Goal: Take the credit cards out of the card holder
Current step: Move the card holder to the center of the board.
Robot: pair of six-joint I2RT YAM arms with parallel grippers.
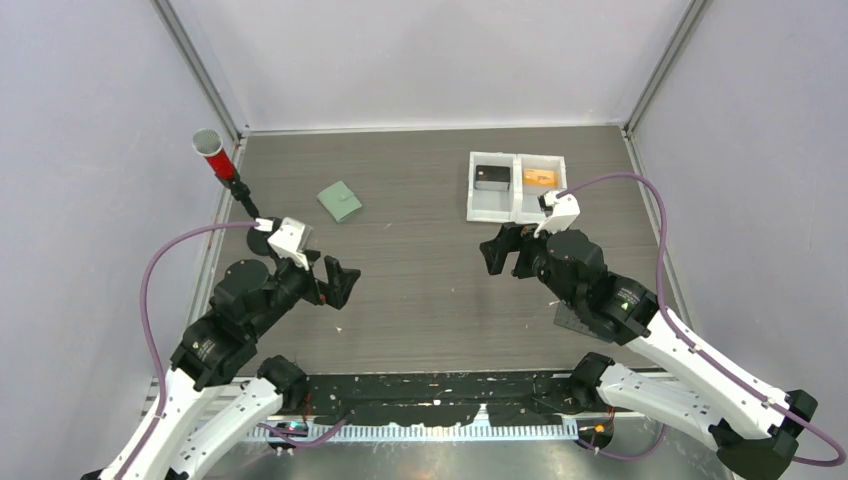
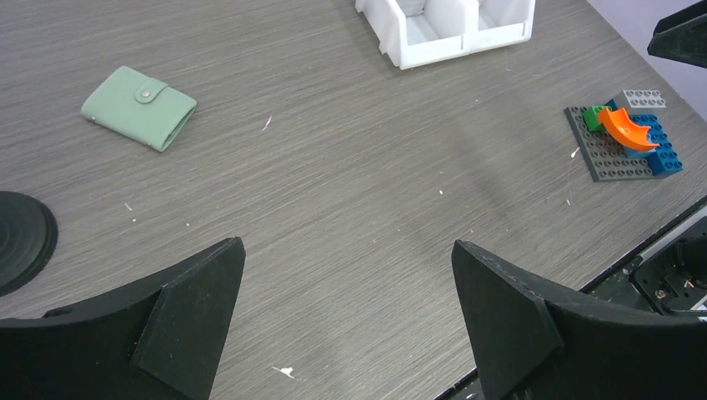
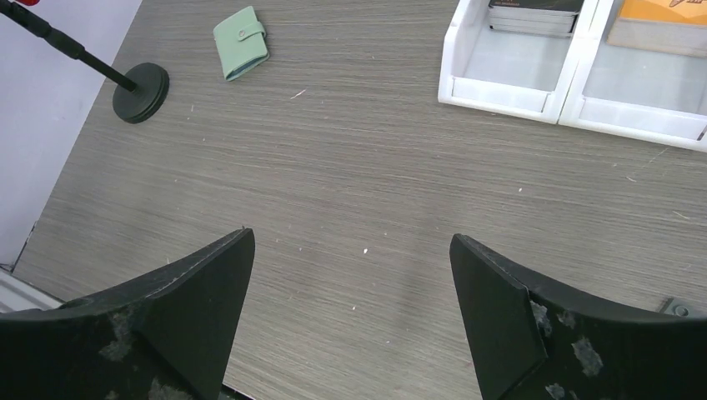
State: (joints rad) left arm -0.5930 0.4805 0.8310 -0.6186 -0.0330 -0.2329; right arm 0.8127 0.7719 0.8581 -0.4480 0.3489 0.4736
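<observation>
Plainly, the coming reach turns on the far-left part of the table. Just right of the red-topped stand (image 1: 220, 162) lies the card holder (image 1: 339, 202), flat on the wood, folded and snapped shut. In the top view its slightly longer side slants from far-left to near-right. No credit cards show at its edges.

The left gripper (image 1: 338, 284) hangs closer to the bases, jaws spread wide with nothing between them. The holder lies ahead of it and a little to its left, well apart. The right gripper (image 1: 503, 254), likewise spread and empty, hovers near the white tray (image 1: 495, 212) and is farther from the holder. I judge the left arm the nearer one for the pick.
</observation>
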